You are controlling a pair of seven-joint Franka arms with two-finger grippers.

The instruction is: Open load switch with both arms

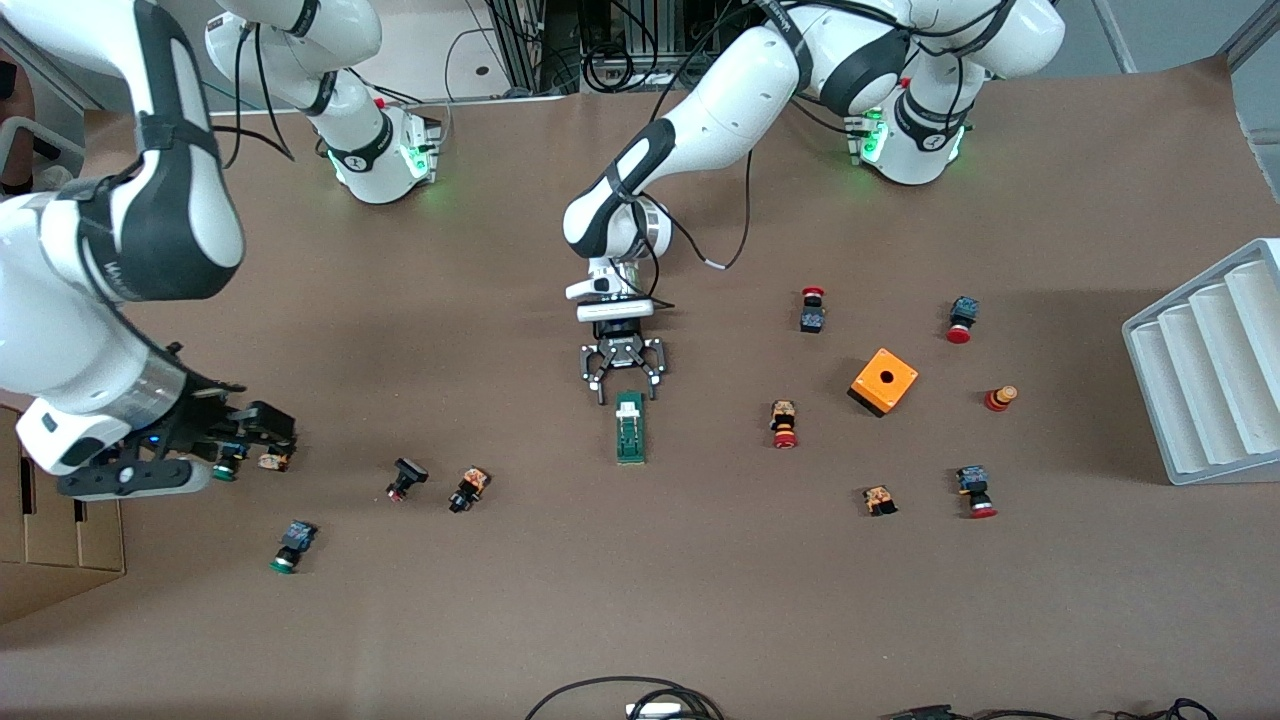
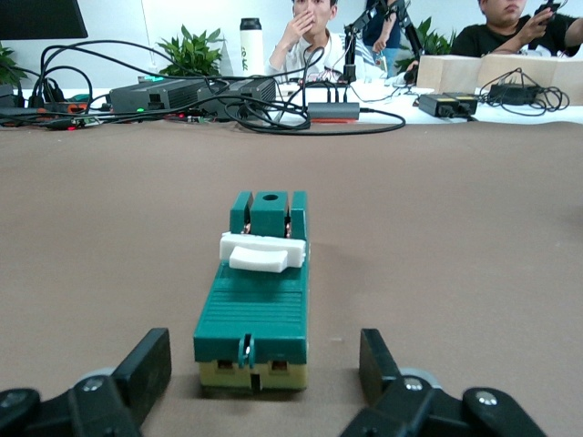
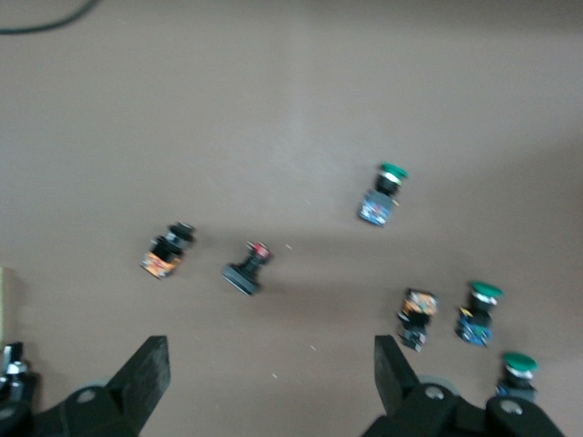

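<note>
Between and just ahead of the spread fingers (image 2: 150, 369) of our left gripper (image 1: 623, 377) lies the load switch (image 1: 630, 427), flat on the brown desk (image 1: 700, 600); its near end sits in the gap, and neither finger touches it, so nothing is held. Its white piece (image 2: 264, 252) sits on top. Our right gripper (image 3: 273, 382) moves over the push-buttons (image 3: 250, 267) at its end of the desk, fingers wide apart and empty.
</note>
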